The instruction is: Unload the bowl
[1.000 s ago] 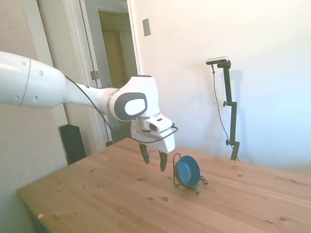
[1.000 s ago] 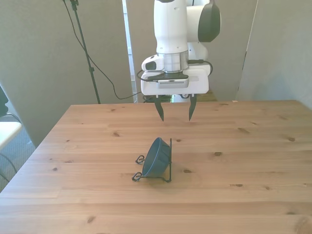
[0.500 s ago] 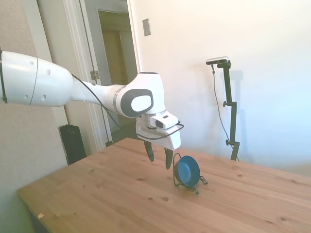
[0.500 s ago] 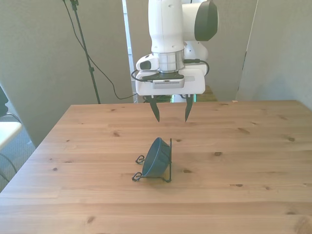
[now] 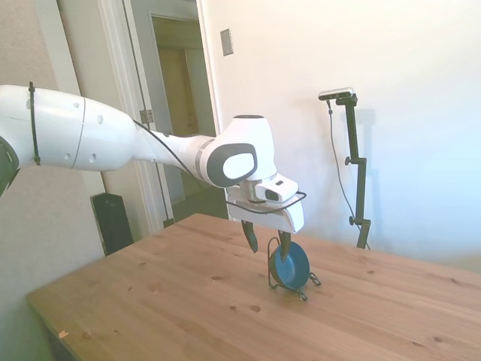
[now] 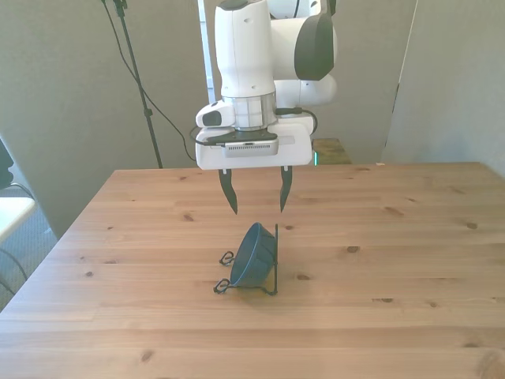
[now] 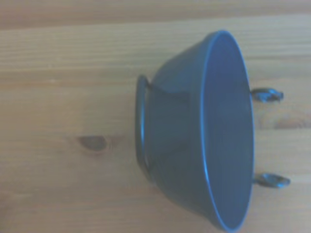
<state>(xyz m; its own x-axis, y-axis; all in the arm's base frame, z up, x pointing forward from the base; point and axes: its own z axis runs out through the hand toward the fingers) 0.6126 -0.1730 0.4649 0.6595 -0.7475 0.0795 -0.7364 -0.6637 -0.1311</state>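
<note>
Wooden table point(image 6: 410, 260), seen from across it. Near the middle, slightly toward the front view's left: dark blue bowl point(image 6: 254, 254) propped on edge in a thin black wire rack point(image 6: 273, 268), mouth facing the front view's left. Directly above, apart from the rim: white arm's gripper point(image 6: 255, 201), fingers spread wide, holding nothing. In the wrist view, bowl point(image 7: 204, 136) tilted against the rack's upright point(image 7: 141, 126). Task barely begun: bowl not yet grasped, still to be lifted out and set down.

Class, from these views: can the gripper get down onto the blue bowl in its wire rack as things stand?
Probably yes: the open gripper hangs above the bowl, nothing between. The rack props the bowl on edge.
</note>
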